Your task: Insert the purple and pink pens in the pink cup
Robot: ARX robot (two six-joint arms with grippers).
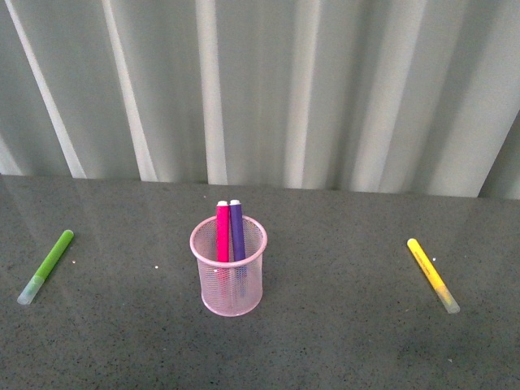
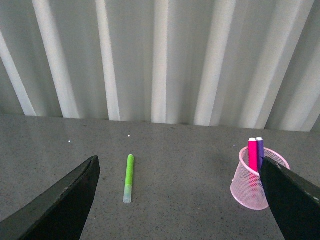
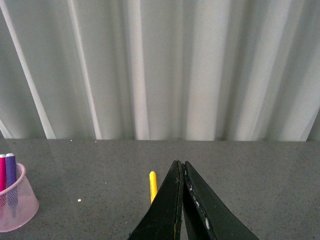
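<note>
The pink cup (image 1: 231,276) stands upright in the middle of the grey table. Inside it stand the hot pink pen (image 1: 223,231) and the purple pen (image 1: 237,230), side by side, tops above the rim. No arm shows in the front view. In the left wrist view my left gripper (image 2: 182,172) is open and empty, its dark fingers (image 2: 65,200) wide apart, with the cup (image 2: 252,186) and both pens (image 2: 253,152) beside the far finger. In the right wrist view my right gripper (image 3: 181,165) is shut on nothing, and the cup (image 3: 15,205) sits at the frame's edge.
A lime-green marker (image 1: 47,266) lies on the table left of the cup, also in the left wrist view (image 2: 129,177). A yellow marker (image 1: 432,275) lies to the right, partly hidden behind my right fingers (image 3: 153,186). A pleated white curtain (image 1: 260,89) backs the table.
</note>
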